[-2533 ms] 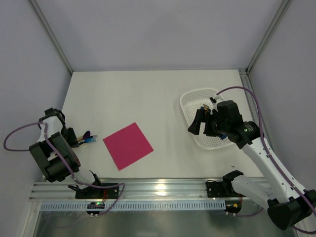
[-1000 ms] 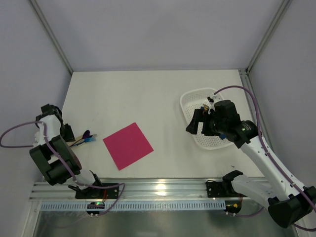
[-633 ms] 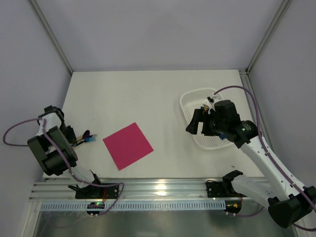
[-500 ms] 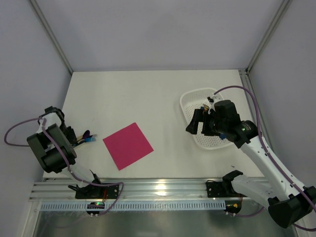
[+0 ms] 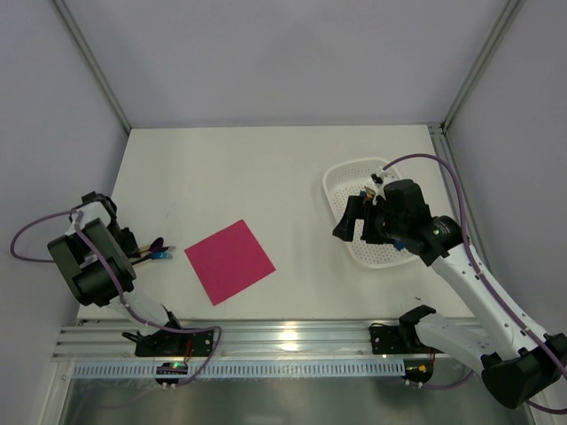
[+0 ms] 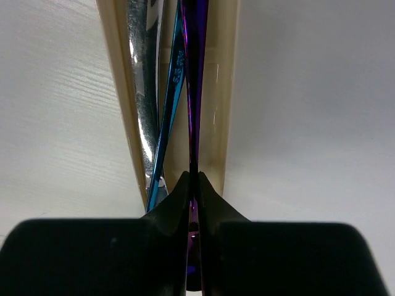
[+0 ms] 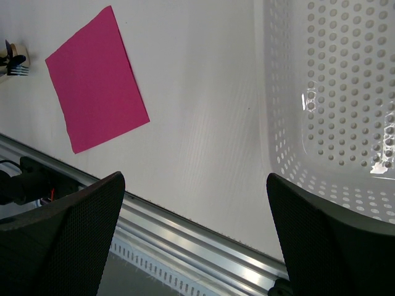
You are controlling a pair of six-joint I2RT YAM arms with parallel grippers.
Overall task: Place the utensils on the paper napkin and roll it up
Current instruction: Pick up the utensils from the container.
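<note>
Two arms show in the overhead view. The left gripper point(image 5: 130, 247) sits low at the left edge of the white table point(image 5: 248, 177), its tips at the near end of a small cluster of glossy dark purple slim utensils point(image 5: 157, 244); how its jaws stand cannot be told from here. The cluster lies in a tray on the table, near but apart from the left corner of the thin square magenta-pink paper napkin point(image 5: 229, 261), which lies flat and bare. The right gripper point(image 5: 347, 221) hangs above the left rim of the white perforated plastic basket point(image 5: 345, 173), well apart from the napkin.

Left wrist view: the left gripper point(image 6: 193, 179) has its black fingers point(image 6: 178, 198) pressed together on the thin handle of one purple utensil point(image 6: 194, 86), which runs straight away from the camera. Just beside that handle, to its left, lie a blue flat strip point(image 6: 170, 117) and a shiny silver piece point(image 6: 144, 80). The walls of the pale beige open tray show on both sides of the bundle, which lies in it.

Right wrist view: the right gripper point(image 7: 194, 180) has its black fingers point(image 7: 68, 246) spread wide with nothing between them. Below lie the table, the napkin point(image 7: 95, 80) at upper left and the basket point(image 7: 333, 92) at right. The utensils point(image 7: 12, 65) are just visible at the left edge, off the napkin.
</note>
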